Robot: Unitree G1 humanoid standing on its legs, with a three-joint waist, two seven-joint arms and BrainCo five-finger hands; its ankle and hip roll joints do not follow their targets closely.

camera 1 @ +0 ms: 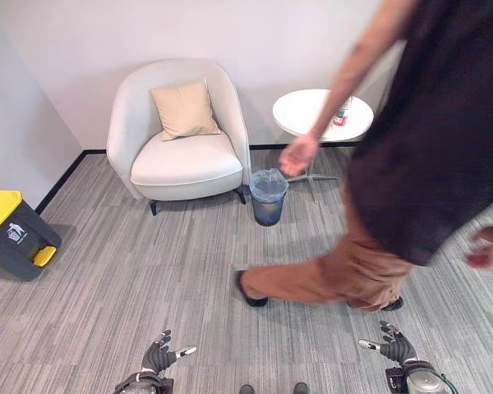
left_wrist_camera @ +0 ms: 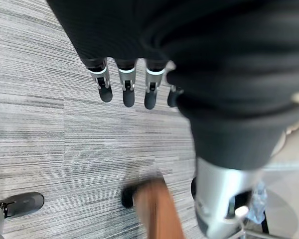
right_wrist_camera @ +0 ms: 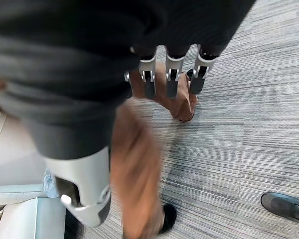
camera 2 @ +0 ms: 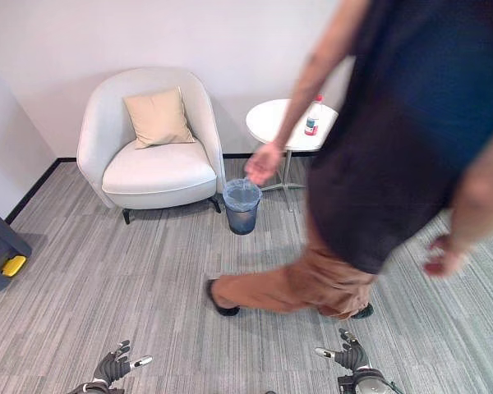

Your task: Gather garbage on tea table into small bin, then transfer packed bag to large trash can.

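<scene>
We are holding our left hand [camera 1: 158, 357] and right hand [camera 1: 394, 347] high over the carpet, fingers spread wide and gripping nothing. A person [camera 1: 427, 139] in a dark shirt and brown trousers is striding across between us and the round white desk [camera 1: 308, 111], one hand [camera 1: 297, 155] hanging above the small bin [camera 1: 268, 197] lined with a bag. A red-capped bottle [camera 1: 342, 112] is standing near the desk's right edge. The armchair [camera 1: 181, 135] with its cushion [camera 1: 185, 109] is sitting beside the bin, and the large yellow-lidded trash can [camera 1: 12, 232] is standing well apart against the left wall.

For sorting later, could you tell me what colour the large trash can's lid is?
Yellow, on a dark grey large trash can, clearest in the left eye view.
</scene>
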